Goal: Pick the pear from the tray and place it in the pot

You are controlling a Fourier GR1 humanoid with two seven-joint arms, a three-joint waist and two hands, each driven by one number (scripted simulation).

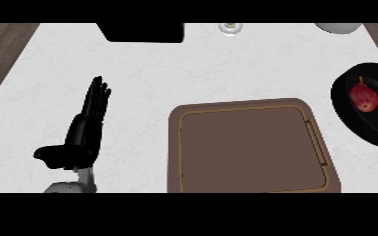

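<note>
Head view, looking down on a white, faintly marbled desk (221, 70). A red, teardrop-shaped pear (362, 97) lies inside a round black pot (347, 105) at the right edge. The brown rounded-square tray (251, 152) sits beside it. The black left hand (85, 127) rests at left, fingers straight and pressed together.

Red pear (362, 97) inside black pot (345, 111), tray (251, 150) alongside

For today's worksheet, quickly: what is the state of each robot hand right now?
Left hand: open, fingers straight, holding nothing, over the counter left of the tray.
Right hand: not in view, so it cannot be told.
</note>
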